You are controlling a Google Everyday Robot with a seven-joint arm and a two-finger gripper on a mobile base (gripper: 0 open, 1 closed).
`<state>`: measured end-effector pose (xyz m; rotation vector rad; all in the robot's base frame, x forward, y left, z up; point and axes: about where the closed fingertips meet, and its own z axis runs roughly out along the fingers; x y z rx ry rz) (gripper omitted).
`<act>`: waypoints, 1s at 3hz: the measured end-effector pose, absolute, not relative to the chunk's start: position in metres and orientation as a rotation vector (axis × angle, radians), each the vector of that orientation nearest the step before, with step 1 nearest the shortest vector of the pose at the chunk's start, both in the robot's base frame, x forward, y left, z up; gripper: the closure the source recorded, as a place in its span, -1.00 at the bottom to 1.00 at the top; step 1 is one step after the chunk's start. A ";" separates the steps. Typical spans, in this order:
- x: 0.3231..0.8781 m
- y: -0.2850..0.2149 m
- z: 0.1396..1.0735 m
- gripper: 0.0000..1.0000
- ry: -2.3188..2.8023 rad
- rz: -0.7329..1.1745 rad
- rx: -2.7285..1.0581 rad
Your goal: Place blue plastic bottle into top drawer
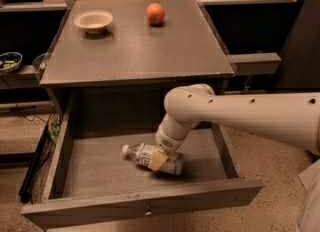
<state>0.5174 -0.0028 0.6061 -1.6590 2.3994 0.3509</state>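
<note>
The blue plastic bottle [150,158] lies on its side on the floor of the top drawer [90,168], white cap pointing left. The drawer is pulled out fully, with its front panel and small knob [148,209] nearest the camera. My gripper [161,159] reaches down into the drawer from the right on the white arm [240,116] and sits right at the middle of the bottle, covering part of its label. The bottle rests on the drawer floor.
On the table top [135,51] above the drawer stand a white bowl [93,21] at the back left and an orange [155,13] at the back middle. A small bowl [9,61] sits on a shelf at the far left.
</note>
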 end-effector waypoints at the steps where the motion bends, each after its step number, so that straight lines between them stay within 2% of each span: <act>1: 0.517 -0.003 0.606 -0.46 2.399 0.351 -1.659; 2: 0.517 -0.003 0.606 -0.92 2.399 0.351 -1.659; 3: 0.517 -0.003 0.606 -1.00 2.399 0.351 -1.659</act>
